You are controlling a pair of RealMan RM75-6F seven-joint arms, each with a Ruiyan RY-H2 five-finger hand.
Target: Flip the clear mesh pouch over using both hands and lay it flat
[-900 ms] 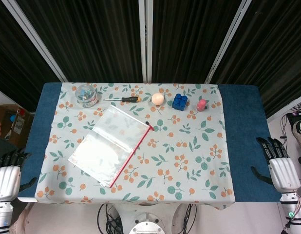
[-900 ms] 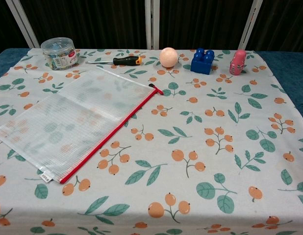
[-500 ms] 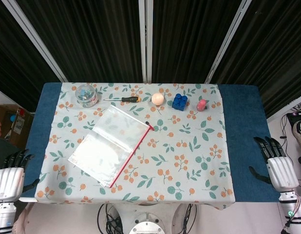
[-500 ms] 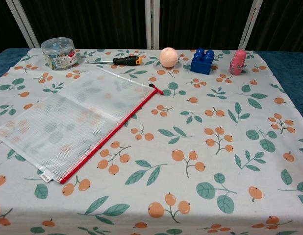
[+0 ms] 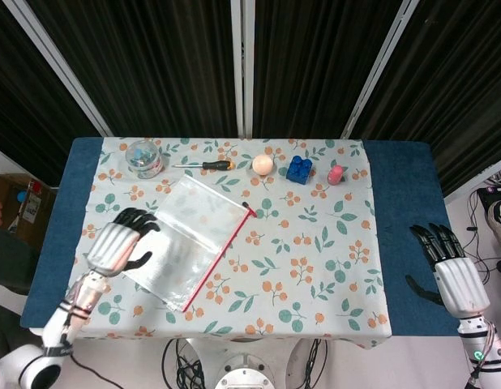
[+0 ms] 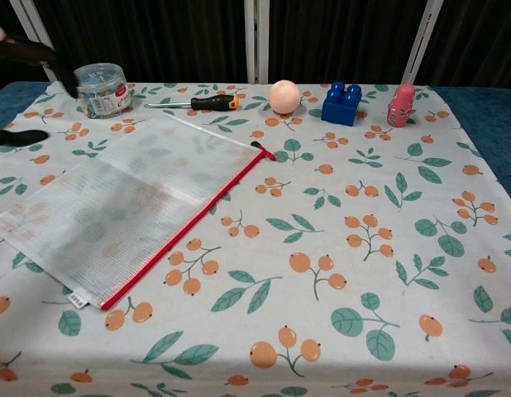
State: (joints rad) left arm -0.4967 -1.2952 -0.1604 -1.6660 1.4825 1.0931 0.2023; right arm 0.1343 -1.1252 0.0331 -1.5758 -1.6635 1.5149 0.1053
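**Both hands to the pouch before any lift**

We work at a table (image 5: pixel 404 203) under a leaf-and-berry cloth (image 5: pixel 315 243), dark slatted panels behind.

Our left hand (image 5: pixel 117 243) hangs over the pouch's (image 5: pixel 190 239) left edge, fingers spread and loosely curved, holding nothing; we cannot tell whether it touches the mesh. Our right hand (image 5: pixel 453 271) is also empty with fingers apart, off the table's right side and well away from the work. The pouch lies flat and aslant on the left half of the cloth, its red zip (image 6: pixel 189 227) along the side nearer the middle.

To flip it well, we judge the left hand should take the near-left edge first, and the right should cross to the zip side before anything rises. Thin mesh will likely sag and fold if lifted from one edge only, so we want two grips well apart along the same long side, then a roll over onto the open cloth towards the middle.

Behind the pouch stand a jar (image 5: pixel 143 158), a screwdriver (image 5: pixel 206 164), a ball (image 5: pixel 263 164), a blue block (image 5: pixel 298 169) and a pink figure (image 5: pixel 336 174); we should keep the swing from reaching them.
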